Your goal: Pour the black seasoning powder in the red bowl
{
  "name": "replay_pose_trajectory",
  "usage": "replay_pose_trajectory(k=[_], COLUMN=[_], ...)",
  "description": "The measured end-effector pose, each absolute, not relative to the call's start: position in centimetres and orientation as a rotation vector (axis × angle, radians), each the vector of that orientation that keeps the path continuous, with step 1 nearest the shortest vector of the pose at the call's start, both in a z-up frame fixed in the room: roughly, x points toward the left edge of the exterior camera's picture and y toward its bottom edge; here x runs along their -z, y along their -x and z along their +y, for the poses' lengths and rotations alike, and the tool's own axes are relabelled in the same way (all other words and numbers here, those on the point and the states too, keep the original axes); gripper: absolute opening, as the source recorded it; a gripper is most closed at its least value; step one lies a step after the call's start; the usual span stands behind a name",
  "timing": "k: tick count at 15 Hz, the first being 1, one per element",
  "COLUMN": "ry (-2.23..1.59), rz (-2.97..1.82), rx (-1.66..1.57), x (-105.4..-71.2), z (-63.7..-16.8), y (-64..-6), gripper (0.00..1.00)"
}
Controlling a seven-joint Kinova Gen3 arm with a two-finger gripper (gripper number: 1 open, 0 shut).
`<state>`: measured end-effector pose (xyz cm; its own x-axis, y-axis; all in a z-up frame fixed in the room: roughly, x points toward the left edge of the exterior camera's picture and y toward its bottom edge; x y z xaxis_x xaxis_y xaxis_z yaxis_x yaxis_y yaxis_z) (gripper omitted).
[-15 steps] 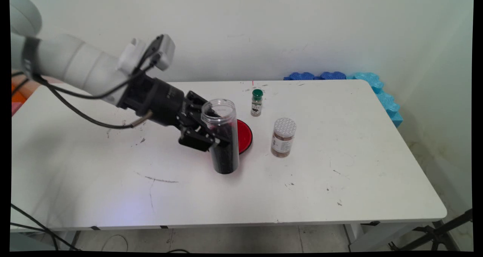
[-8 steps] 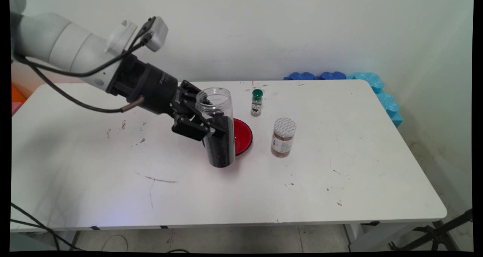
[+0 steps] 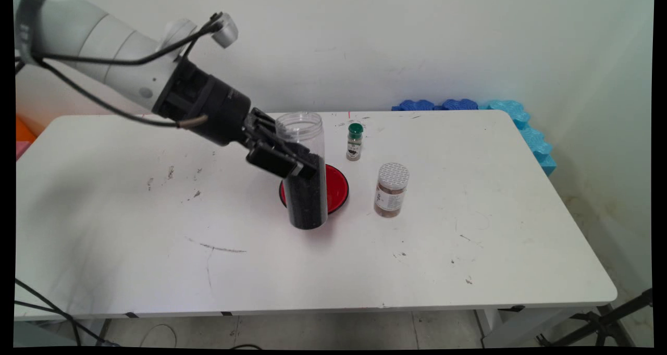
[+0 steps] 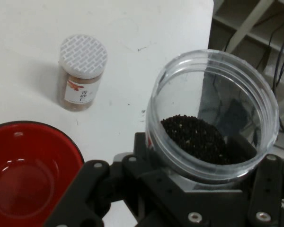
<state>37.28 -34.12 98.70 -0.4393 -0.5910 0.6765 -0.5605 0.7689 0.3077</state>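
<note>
My black gripper (image 3: pixel 297 159) is shut on a tall clear jar (image 3: pixel 305 178) that is open at the top and more than half full of dark grains. The jar hangs upright, lifted off the table, in front of a red bowl (image 3: pixel 337 188). In the hand view the clear jar (image 4: pixel 213 118) sits between my fingers, its open mouth facing the camera and dark grains (image 4: pixel 191 139) inside. The red bowl (image 4: pixel 31 172) lies empty at the lower left of that view.
A brown spice jar with a white lid (image 3: pixel 391 190) stands right of the bowl, also seen in the hand view as the spice jar (image 4: pixel 82 72). A small bottle with a green cap (image 3: pixel 355 141) stands behind. Blue foam pieces (image 3: pixel 471 106) lie along the table's far right edge.
The gripper has lifted the jar up and slightly away from the camera, and my wrist has rotated. The jar now stands straighter in front of the red bowl.
</note>
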Motion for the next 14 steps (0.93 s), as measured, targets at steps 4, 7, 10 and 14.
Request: replay_pose_trajectory(k=[4,7,10,14], ry=[-0.995,-1.118,-1.222,-1.326], rz=[-2.088,-2.034,-1.983,-1.928], rx=[0.089,0.155,0.247,0.340], x=[-98.1,-97.4,-96.5,-95.4], z=[-35.5,-36.2,-36.5,-36.7], y=[-37.5,-37.8,-37.8,-37.9], gripper=[0.00,0.00,0.00,0.00])
